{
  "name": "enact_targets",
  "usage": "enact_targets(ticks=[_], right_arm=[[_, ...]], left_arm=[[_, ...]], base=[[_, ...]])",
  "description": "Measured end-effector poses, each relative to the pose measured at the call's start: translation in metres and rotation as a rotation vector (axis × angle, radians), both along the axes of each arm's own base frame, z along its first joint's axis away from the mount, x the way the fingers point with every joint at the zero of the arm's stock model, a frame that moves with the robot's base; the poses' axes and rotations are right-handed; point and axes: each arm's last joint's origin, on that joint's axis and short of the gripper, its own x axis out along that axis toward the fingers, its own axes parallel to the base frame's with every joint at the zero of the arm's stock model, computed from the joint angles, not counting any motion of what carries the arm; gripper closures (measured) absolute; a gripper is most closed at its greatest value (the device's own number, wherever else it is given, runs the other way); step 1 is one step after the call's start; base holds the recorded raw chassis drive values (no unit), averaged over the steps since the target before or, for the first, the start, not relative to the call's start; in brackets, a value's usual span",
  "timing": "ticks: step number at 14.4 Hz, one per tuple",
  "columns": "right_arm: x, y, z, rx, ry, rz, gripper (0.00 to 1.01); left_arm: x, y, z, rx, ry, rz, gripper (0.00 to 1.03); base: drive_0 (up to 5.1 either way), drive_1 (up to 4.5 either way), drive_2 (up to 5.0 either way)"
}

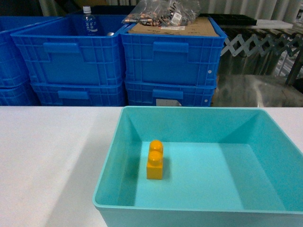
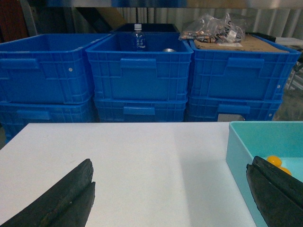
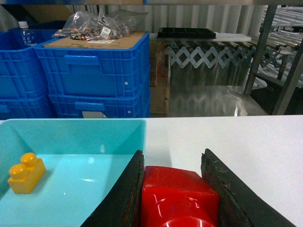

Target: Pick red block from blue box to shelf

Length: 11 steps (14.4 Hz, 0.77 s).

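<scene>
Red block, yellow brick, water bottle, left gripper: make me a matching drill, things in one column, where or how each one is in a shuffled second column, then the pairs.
Things:
1. red block
2. yellow brick
3. water bottle
4. left gripper

Places or states:
A. standing in a dark blue crate behind the table
B. open, holding nothing, over the white table
C. clamped between the right gripper fingers, outside the box
D. on the floor of the turquoise box

Pairs: 1-C, 2-D, 3-A, 4-B
</scene>
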Motion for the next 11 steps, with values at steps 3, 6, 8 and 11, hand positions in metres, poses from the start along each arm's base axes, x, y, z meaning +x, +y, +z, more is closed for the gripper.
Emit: enact_targets(ticks=[3, 6, 8, 11], right_arm=[[0.0000, 0.0005, 0.0000, 0.000, 0.000, 0.005, 0.72], [0.0000, 0.0004, 0.0000, 0.000, 0.000, 0.005, 0.72], [0.0000, 0.0004, 0.0000, 0.000, 0.000, 0.005, 0.72], [0.0000, 0.0004, 0.0000, 0.000, 0.000, 0.005, 0.72]], left_arm=[[0.0000, 0.0001, 0.0000, 0.000, 0.000, 0.002, 0.05], [0.0000, 0.0001, 0.0000, 0.000, 0.000, 0.001, 0.05], [0.0000, 0.0001, 0.0000, 0.000, 0.000, 0.001, 0.05], [0.0000, 0.0001, 0.0000, 0.000, 0.000, 0.001, 0.05]], base=[[-1.7, -1.65, -1.7], [-1.8, -1.81, -1.8], [-1.6, -1.57, -1.6], [-1.6, -1.64, -1.6]])
